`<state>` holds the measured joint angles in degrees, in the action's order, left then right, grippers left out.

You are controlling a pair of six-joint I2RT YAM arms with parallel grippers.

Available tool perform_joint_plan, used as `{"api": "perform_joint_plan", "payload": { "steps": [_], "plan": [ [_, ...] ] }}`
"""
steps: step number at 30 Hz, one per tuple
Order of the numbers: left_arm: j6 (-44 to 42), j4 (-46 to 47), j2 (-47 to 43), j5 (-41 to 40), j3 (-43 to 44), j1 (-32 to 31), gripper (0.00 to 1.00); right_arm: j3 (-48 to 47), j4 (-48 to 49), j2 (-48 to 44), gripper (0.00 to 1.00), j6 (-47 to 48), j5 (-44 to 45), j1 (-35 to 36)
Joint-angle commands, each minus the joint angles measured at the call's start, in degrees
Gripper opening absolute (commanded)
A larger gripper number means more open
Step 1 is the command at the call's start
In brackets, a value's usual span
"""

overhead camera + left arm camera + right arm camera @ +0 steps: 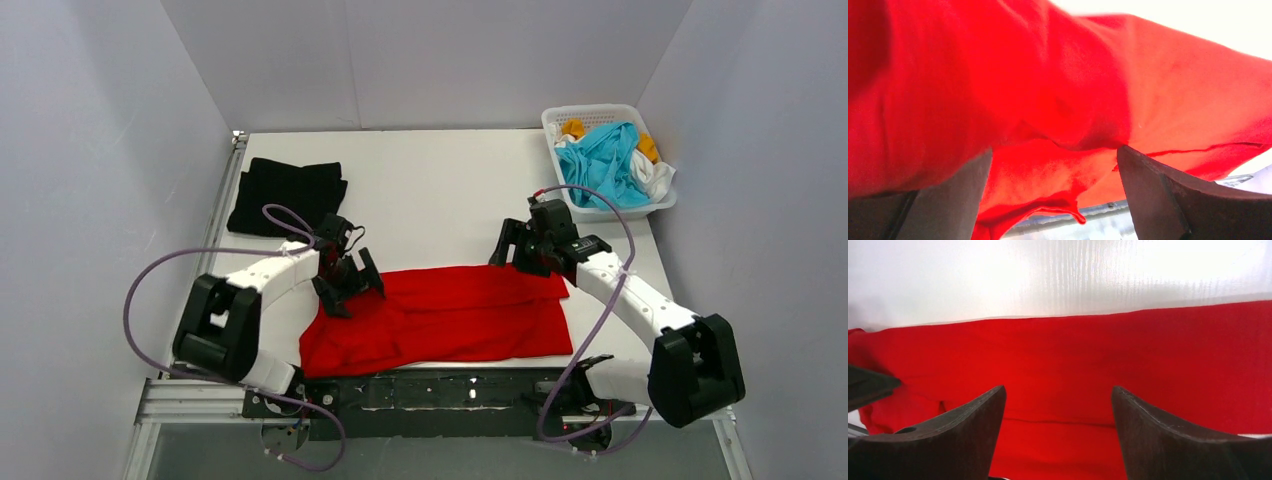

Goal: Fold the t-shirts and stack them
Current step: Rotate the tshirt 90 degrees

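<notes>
The red t-shirt (440, 315) lies folded in a long band at 6 o'clock on the desk (440, 190). The left fingers (1168, 200) stand wide over its 9 o'clock end, the right fingers (1168, 440) wide over its far edge near 1 o'clock, neither holding cloth. A folded black t-shirt (288, 195) sits at 10 o'clock, a basket (590, 108) of shirts (605, 160) at 2 o'clock.
</notes>
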<state>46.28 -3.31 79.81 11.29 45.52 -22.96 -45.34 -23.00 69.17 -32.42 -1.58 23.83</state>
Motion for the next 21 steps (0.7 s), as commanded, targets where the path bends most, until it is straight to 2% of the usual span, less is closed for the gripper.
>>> {"api": "perform_joint_plan", "payload": {
  "steps": [1, 3, 5, 10, 13, 14, 17, 19, 20, 21],
  "plan": [
    [0.11, 2.94, 11.02, 5.79, 3.4, 4.81, 0.98, 1.25, 6.15, 4.58, 0.85, 3.05, -3.57, 0.12],
    [0.95, 6.87, 14.98, 4.61, 4.77, 5.86, 0.98, 1.88, 6.99, 7.35, 0.84, 3.06, -3.94, 0.07],
    [0.22, 5.93, 19.21, 2.52, 9.31, 6.16, 0.98, 2.32, 7.97, 10.22, 0.84, 2.87, -4.52, 0.07],
    [-0.6, 1.63, 34.29, 3.26, 30.01, 6.06, 0.98, 2.85, 7.43, 15.67, 0.81, 2.6, -6.92, 0.64],
    [0.79, -1.73, 48.49, 5.22, 48.79, 5.93, 0.98, 4.19, 5.71, 14.96, 0.8, 2.19, -8.53, 3.28],
    [1.77, -3.03, 51.73, 6.96, 57.19, 5.74, 0.98, 4.72, 5.0, 14.42, 0.8, 1.85, -8.89, 4.68],
    [6.33, -8.01, 70.12, 11.03, 84.95, 3.95, 0.98, 6.05, 3.37, 11.14, 0.8, -0.16, -10.31, 11.04],
    [9.49, -8.09, 80.36, 10.58, 102.73, 1.96, 0.98, 5.85, 2.25, 9.92, 0.8, -1.84, -12.88, 15.43],
    [12.31, -5.54, 83.85, 9.78, 108.76, 1.13, 0.98, 5.29, 1.55, 9.69, 0.8, -2.87, -13.88, 17.82],
    [15.22, -1.98, 85.08, 8.35, 108.17, 0.53, 0.98, 4.36, 0.55, 9.47, 0.8, -3.49, -14.36, 20.46]
  ]
}}
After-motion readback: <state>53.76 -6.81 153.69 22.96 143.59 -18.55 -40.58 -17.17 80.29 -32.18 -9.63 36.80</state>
